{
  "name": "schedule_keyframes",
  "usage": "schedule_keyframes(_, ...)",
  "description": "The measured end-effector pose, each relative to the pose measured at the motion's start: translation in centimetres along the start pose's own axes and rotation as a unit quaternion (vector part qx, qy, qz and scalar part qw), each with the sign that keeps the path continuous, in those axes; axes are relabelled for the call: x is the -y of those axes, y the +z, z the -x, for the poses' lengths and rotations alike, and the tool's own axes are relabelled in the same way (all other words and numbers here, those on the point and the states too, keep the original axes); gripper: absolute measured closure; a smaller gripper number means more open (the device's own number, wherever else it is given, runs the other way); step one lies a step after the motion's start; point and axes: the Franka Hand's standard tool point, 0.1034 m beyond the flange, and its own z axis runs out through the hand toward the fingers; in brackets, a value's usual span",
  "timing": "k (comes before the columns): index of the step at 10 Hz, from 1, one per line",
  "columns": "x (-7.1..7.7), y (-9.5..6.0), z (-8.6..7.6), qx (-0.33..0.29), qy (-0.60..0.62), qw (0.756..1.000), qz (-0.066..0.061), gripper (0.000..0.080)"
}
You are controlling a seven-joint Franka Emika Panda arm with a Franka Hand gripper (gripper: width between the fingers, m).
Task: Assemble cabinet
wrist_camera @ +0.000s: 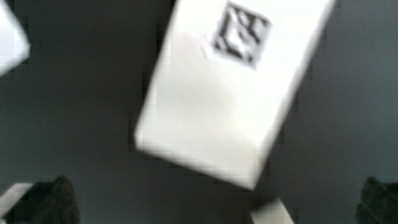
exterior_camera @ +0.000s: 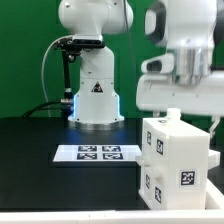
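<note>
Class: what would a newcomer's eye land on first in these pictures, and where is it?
The tall white cabinet, dotted with black-and-white tags, stands at the exterior view's lower right. The white robot arm looms behind it, and the marker board lies flat on the dark table near the middle.

Wrist view blurs the cabinet [wrist_camera: 214, 95], leaving its tag [wrist_camera: 240, 28] unreadable

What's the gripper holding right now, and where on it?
Nothing, it seems: the gripper is open, its fingers wide apart with nothing between them, hovering behind the cabinet.
</note>
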Motion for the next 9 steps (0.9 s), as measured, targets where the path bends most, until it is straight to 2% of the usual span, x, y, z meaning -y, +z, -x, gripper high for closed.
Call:
schedule_keyframes(2,1.0,2.6,1.2,-0.008,0.027,1.0,-0.013,0.0003)
schedule_keyframes(3,1.3,3.3,1.5,-0.011,0.035,0.999,-0.014,0.0003)
schedule_keyframes(6,1.3,3.4,1.5,-0.013,0.036,0.999,-0.013,0.0003)
schedule_keyframes(8,1.2,5.2,3.1,-0.004,0.046,0.999,-0.004,0.0003)
schedule_keyframes(9,1.2,5.4,3.1,-0.007,0.046,0.999,-0.005,0.0003)
